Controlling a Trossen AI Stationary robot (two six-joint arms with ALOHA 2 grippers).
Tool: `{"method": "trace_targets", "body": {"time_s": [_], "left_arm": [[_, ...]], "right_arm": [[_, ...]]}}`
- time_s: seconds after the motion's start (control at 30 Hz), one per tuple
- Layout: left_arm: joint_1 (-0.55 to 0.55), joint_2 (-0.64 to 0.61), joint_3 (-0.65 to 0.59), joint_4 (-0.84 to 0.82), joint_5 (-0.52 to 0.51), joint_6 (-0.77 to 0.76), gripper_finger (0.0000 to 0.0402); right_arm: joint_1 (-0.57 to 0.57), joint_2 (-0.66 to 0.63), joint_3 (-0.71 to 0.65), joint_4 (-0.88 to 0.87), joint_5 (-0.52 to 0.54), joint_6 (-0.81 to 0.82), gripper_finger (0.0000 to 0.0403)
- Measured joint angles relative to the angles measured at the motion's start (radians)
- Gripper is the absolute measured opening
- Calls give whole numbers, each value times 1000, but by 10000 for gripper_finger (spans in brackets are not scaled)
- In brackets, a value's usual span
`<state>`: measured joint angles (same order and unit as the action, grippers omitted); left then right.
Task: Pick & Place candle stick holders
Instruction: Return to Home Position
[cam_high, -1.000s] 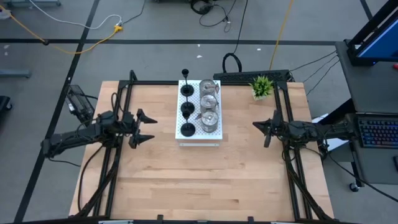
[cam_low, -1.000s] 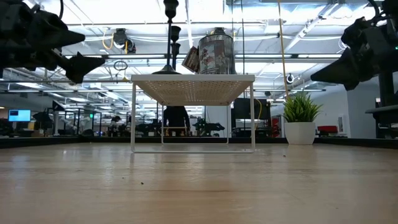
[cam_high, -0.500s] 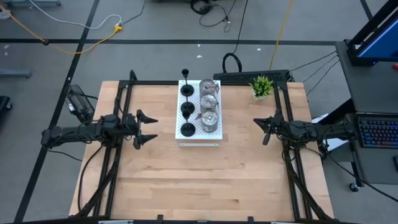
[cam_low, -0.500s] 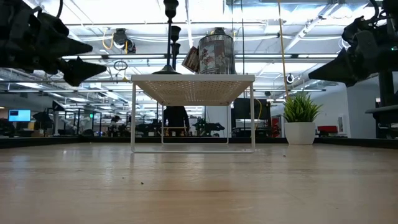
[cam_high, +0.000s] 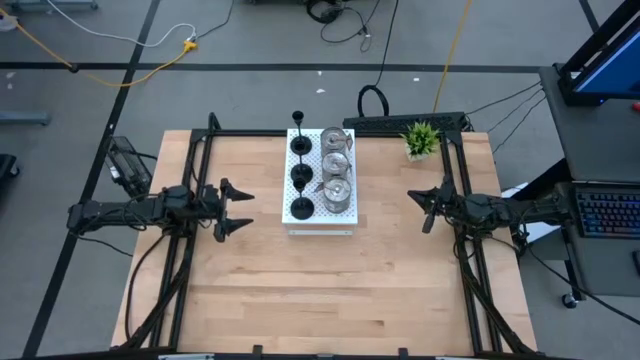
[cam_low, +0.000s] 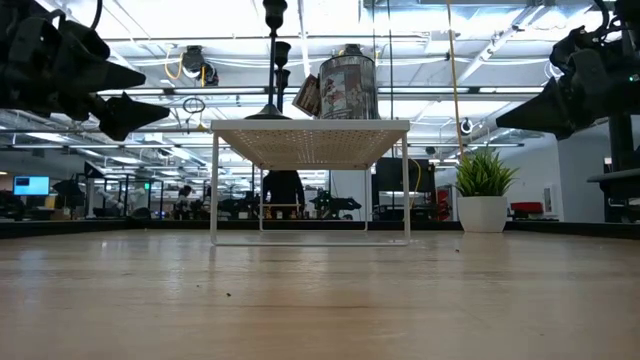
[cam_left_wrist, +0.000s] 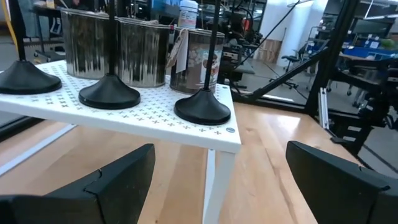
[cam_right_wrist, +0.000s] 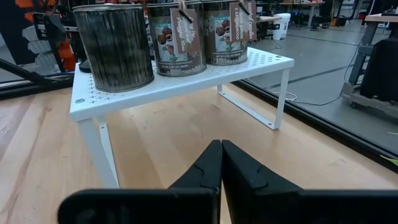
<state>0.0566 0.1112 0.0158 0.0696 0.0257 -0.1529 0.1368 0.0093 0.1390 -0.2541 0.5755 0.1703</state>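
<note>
Three black candle stick holders (cam_high: 299, 176) with round bases and thin stems stand in a row on the left side of a white perforated board (cam_high: 320, 222). Three squat silver holders (cam_high: 338, 167) stand in a row on its right side. The board stands on thin legs at the table's far middle. My left gripper (cam_high: 243, 208) is open, above the table left of the board, pointing at it; its wrist view shows the nearest black holder (cam_left_wrist: 202, 106). My right gripper (cam_high: 420, 208) is shut and empty, right of the board, pointing at the nearest silver holder (cam_right_wrist: 115, 46).
A small green potted plant (cam_high: 421, 138) stands at the table's far right corner. Black frame rails (cam_high: 190, 240) run along the table's left and right sides. Bare wood (cam_high: 320, 290) spreads from the board to the near edge. A keyboard (cam_high: 605, 210) lies off the table's right.
My left arm has swung its rear part toward the table's far edge and now lies straighter across the table. Its gripper has stayed open, left of the board. The holders and the board have kept still.
</note>
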Motion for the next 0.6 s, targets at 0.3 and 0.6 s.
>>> {"method": "trace_targets", "body": {"time_s": [0.3, 0.6], "left_arm": [[0, 0, 0, 0, 0, -7, 365], [0, 0, 0, 1, 0, -7, 365]], "right_arm": [[0, 0, -1, 1, 0, 0, 0], [0, 0, -1, 2, 0, 0, 0]]}}
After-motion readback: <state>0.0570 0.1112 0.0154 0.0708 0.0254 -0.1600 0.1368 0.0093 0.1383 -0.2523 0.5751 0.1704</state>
